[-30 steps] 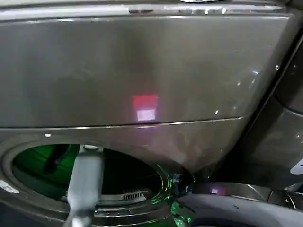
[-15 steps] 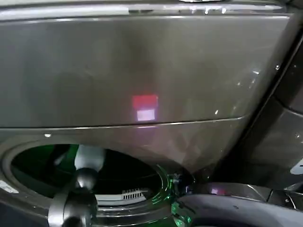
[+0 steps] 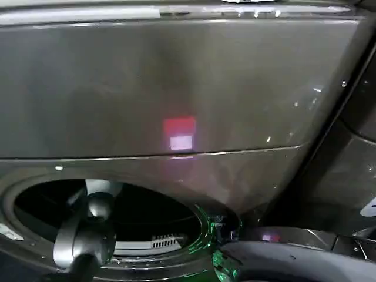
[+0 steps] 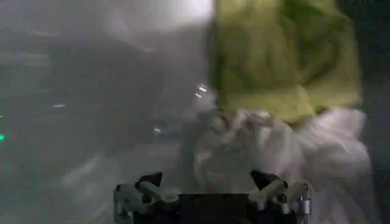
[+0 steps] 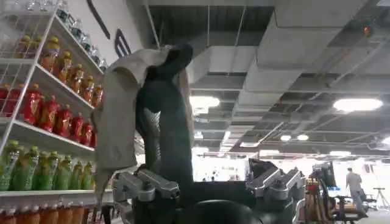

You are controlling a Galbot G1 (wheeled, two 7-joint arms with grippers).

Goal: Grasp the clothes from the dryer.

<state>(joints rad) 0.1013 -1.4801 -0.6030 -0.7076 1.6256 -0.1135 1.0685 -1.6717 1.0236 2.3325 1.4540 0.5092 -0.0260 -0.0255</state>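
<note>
We see the left arm reaching through the round port of the dryer (image 3: 176,88), its wrist and forearm filling the near side of the opening in the head view. In the left wrist view the left gripper (image 4: 210,185) sits inside the drum with its 2 fingers spread wide and nothing between them. The clothes (image 4: 274,122) lie just ahead of it, the yellow-green piece on the far side and the white piece nearer, mostly to the right of the gap between the fingers. The white fabric looks close to the fingertips, but the view is hazy, so we can't say if it touches.

Progress: the reach into the drum is done and the hand is still left of the bunch. Left to do, as we judge it: line up on the bunch, close on the fabric, then pull it out through the port.

The right gripper (image 5: 207,189) is parked away from the machine, pointing up toward the ceiling, its fingers apart and holding nothing.
</note>
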